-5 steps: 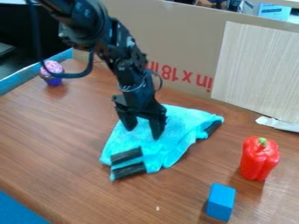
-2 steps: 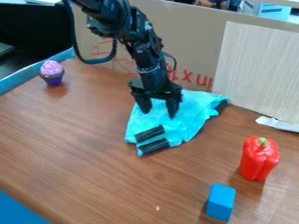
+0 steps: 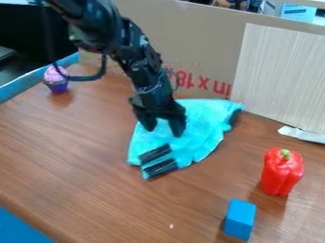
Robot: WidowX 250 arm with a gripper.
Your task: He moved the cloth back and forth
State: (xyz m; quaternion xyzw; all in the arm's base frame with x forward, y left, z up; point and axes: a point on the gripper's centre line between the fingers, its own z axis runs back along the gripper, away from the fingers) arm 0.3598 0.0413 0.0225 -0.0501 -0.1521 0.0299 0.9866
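The black gripper is low over the back middle of the wooden table, its two fingertips spread apart and pointing down at the cloth. Under and around it lies the turquoise cloth, rumpled, wider toward the back right. Two black strips cross the cloth's front left corner, and a dark patch marks its right edge. Whether the fingertips press on the fabric, I cannot tell. The gripper hides part of the cloth's back left.
A red toy pepper stands at the right, with a blue block in front of it. A purple toy cupcake sits at the back left. The cardboard wall rises close behind the cloth.
Over the last second the gripper and cloth shifted back and right, then the gripper came back left and slightly forward, and the cloth's front corner moved left and forward with it.
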